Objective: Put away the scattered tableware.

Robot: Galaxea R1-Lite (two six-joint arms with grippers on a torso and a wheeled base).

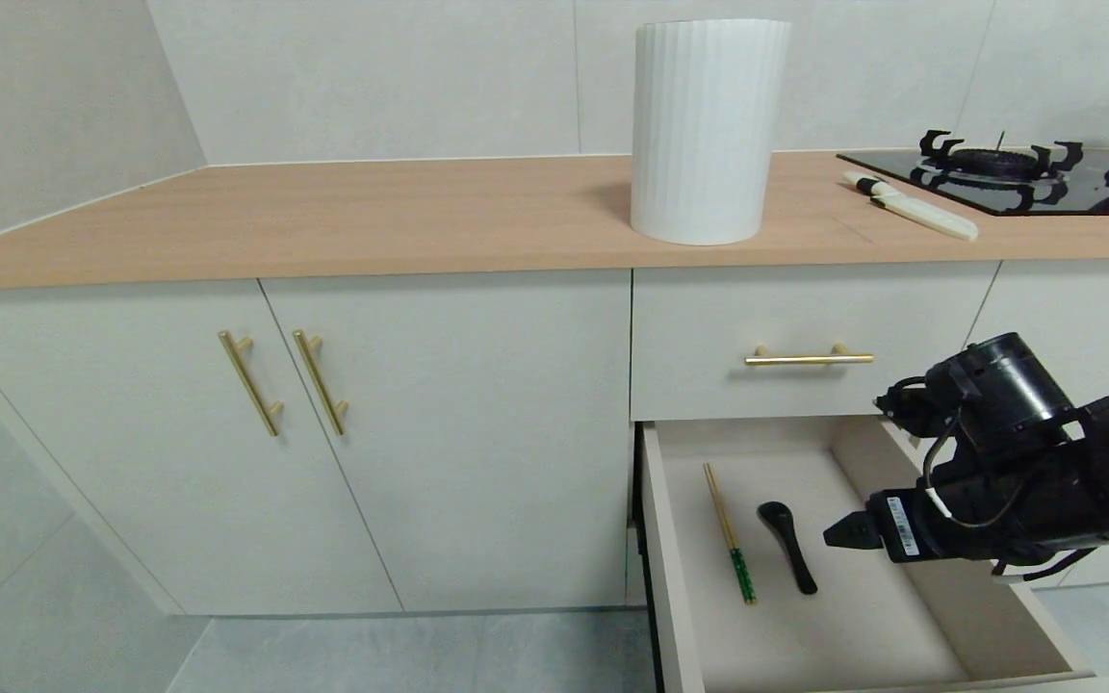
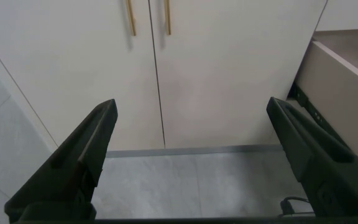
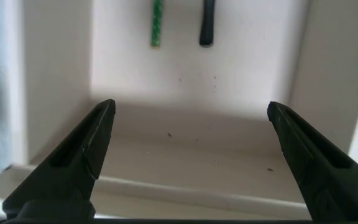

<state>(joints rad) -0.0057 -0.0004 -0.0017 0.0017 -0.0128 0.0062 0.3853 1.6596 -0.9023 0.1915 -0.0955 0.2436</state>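
Chopsticks: a pair of chopsticks (image 1: 730,534) with wooden shafts and green ends lies flat on the floor of the open drawer, side by side, the green ends toward the drawer's front. In the right wrist view the green ends (image 3: 157,25) show beyond the fingers.
Spoon: a black spoon (image 1: 787,544) lies just beside the chopsticks on their right, apart from them, bowl toward the back of the drawer and handle toward its front. The end of its handle (image 3: 207,25) shows in the right wrist view.
Drawer: the lower drawer (image 1: 668,577) is pulled out, pale inside, with a few small specks on its floor (image 3: 197,74).
Right gripper: the right gripper (image 1: 843,532) hangs over the right part of the open drawer, its tip pointing toward the spoon and near it, not touching. In its own wrist view (image 3: 190,109) the two dark fingers stand wide apart with nothing between them.
Left gripper: the left gripper (image 2: 191,106) is low in front of the cabinet doors (image 2: 166,74), above the grey floor tiles (image 2: 185,180), fingers spread wide and holding nothing. The side of the drawer (image 2: 340,81) shows at the edge.
Upper drawer: closed, with a gold bar handle (image 1: 808,359), directly above the open one.
Cabinet: two closed doors with gold handles (image 1: 319,382) stand to the left of the drawers.
Counter: the wooden counter (image 1: 372,217) carries a tall white ribbed cylinder (image 1: 704,130), upright, and a pale knife-shaped utensil (image 1: 911,204) lying between it and the black gas hob (image 1: 1017,178).
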